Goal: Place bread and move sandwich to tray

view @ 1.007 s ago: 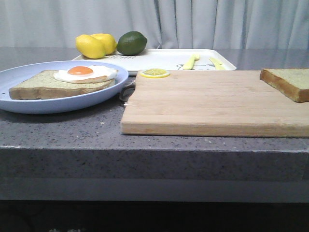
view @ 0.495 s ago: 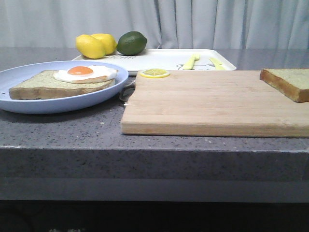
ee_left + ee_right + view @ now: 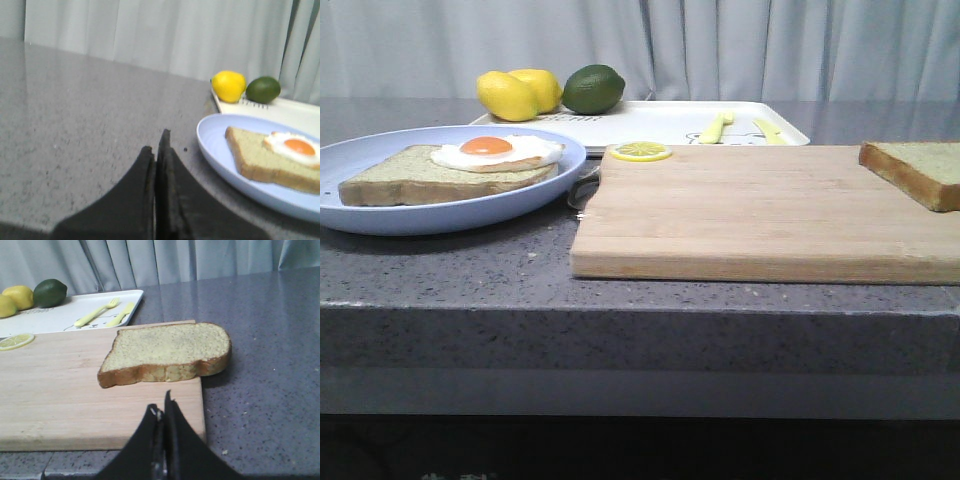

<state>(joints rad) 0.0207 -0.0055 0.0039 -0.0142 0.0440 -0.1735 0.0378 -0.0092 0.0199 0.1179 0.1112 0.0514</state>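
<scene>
A loose bread slice (image 3: 917, 171) lies at the right end of the wooden cutting board (image 3: 760, 215); it also shows in the right wrist view (image 3: 167, 354). A pale blue plate (image 3: 380, 215) on the left holds one bread slice (image 3: 420, 178) with a fried egg (image 3: 498, 151) on top; the left wrist view shows the plate (image 3: 220, 150) too. The white tray (image 3: 660, 125) sits behind the board. My left gripper (image 3: 156, 142) is shut and empty, left of the plate. My right gripper (image 3: 161, 407) is shut and empty, just short of the loose slice. Neither gripper shows in the front view.
Two lemons (image 3: 518, 93) and an avocado (image 3: 593, 88) sit at the tray's back left. A yellow fork (image 3: 714, 127) and knife (image 3: 769, 131) lie on the tray. A lemon slice (image 3: 640, 151) rests on the board's back left corner. A grey curtain hangs behind.
</scene>
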